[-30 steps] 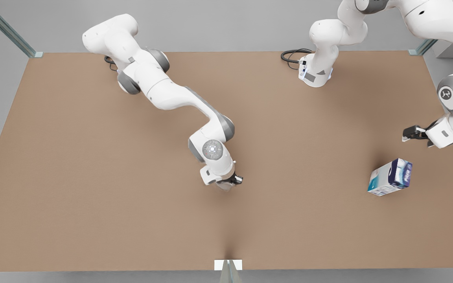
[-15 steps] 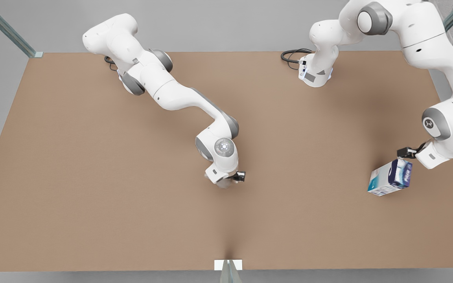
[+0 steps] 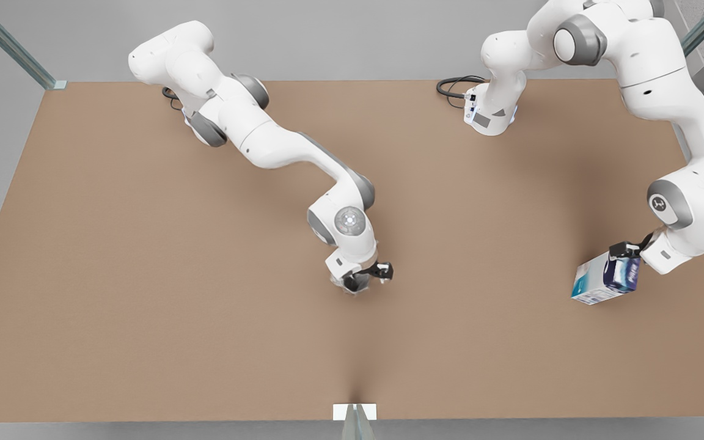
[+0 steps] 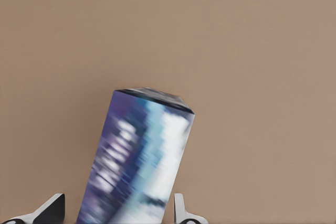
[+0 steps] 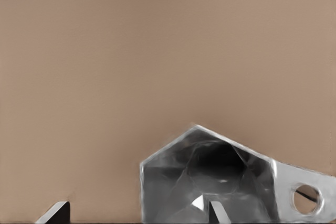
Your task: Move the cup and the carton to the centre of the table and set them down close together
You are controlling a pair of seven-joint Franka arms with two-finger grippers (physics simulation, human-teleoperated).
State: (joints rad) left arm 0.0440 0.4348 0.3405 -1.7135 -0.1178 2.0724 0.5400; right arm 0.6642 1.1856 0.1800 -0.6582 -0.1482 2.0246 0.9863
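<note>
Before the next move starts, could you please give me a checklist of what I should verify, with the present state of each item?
1. Small silvery-grey faceted cup at the middle of the brown table: ok.
2. Right gripper has let go of the cup: ok, fingers open.
3. Right gripper can lift away without catching the cup: cannot tell, one finger sits at its mouth.
4. Left gripper straddles the white, teal and navy rectangular carton: ok.
5. Left fingers shut on the carton: not ok, gaps on both sides.
6. Carton beside the cup: not ok, it lies far off at the front view's right.
</note>
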